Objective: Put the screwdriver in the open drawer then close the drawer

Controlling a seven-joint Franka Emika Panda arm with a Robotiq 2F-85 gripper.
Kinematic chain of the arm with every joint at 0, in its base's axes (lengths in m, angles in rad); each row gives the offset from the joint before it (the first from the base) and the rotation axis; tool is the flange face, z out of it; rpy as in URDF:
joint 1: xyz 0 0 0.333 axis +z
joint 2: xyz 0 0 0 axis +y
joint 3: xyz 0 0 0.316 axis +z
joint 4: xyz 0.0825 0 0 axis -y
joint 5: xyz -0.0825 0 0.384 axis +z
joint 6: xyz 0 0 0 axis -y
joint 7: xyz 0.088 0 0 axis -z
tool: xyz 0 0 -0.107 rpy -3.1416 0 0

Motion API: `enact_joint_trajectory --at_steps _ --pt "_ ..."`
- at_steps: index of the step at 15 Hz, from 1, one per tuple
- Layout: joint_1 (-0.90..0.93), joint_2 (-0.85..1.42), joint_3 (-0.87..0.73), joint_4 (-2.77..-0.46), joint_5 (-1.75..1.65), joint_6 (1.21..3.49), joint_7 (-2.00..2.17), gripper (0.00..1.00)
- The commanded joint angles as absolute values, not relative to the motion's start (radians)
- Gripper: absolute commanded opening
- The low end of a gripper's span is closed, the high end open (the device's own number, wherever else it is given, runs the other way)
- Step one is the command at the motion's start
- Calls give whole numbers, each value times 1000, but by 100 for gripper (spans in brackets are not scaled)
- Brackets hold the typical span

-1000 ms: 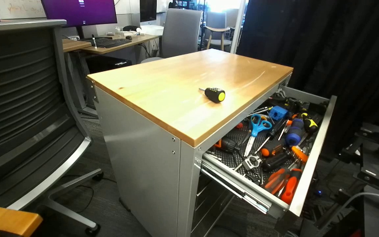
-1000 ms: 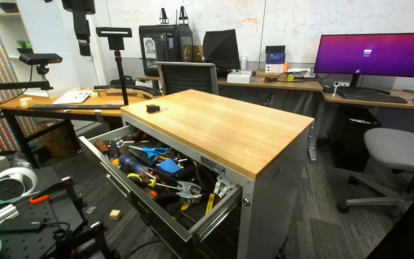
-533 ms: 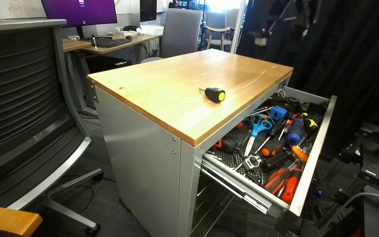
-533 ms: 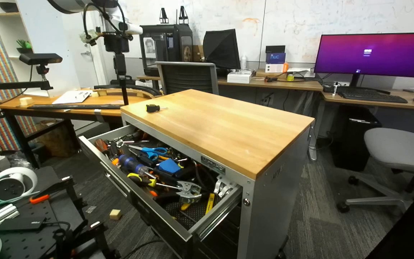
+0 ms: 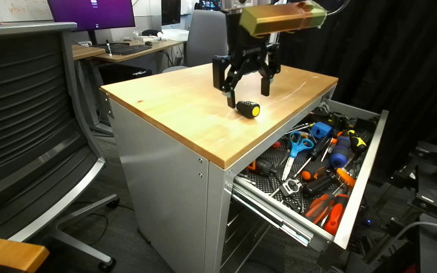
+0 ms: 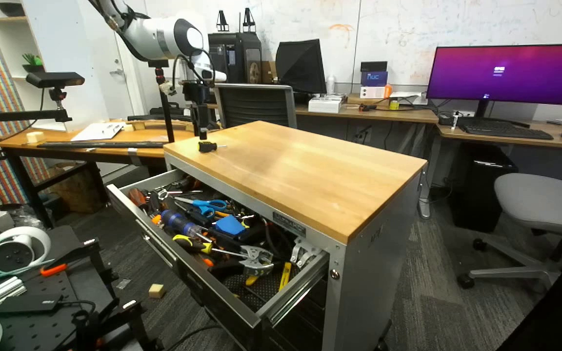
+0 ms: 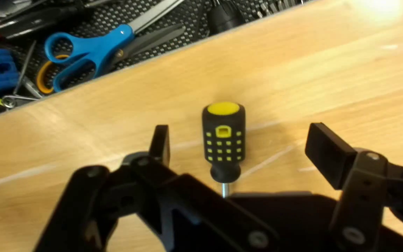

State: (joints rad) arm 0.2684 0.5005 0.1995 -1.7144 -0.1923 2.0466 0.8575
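A stubby black and yellow screwdriver (image 5: 248, 109) lies on the wooden cabinet top (image 5: 188, 98) near the edge above the drawer. It also shows in an exterior view (image 6: 207, 146) and in the wrist view (image 7: 223, 143), where its shank is partly hidden by the gripper. My gripper (image 5: 248, 96) is open and empty, pointing down just above the screwdriver. In the wrist view the open fingers (image 7: 242, 147) stand on either side of the handle, apart from it, with the handle nearer the left finger. The drawer (image 5: 362, 182) is pulled out and full of tools; it also shows in an exterior view (image 6: 232, 295).
The drawer holds blue scissors (image 5: 297, 148), a blue block (image 5: 321, 129) and several screwdrivers. A grey and black chair (image 5: 29, 125) stands beside the cabinet. A black cart (image 6: 51, 292) with loose items stands before the drawer. A desk with a monitor (image 6: 505, 73) is behind.
The arm has come into view, moving over the cabinet top and down to the screwdriver. The screwdriver and the drawer have not moved.
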Motion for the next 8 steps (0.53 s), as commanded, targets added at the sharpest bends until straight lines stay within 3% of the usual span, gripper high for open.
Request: enact_joint_trajectory --at_steps 1,8 --pt "341 677 123 -1471 -194 2003 851 66" --pt "358 790 70 -1283 -140 1905 865 12"
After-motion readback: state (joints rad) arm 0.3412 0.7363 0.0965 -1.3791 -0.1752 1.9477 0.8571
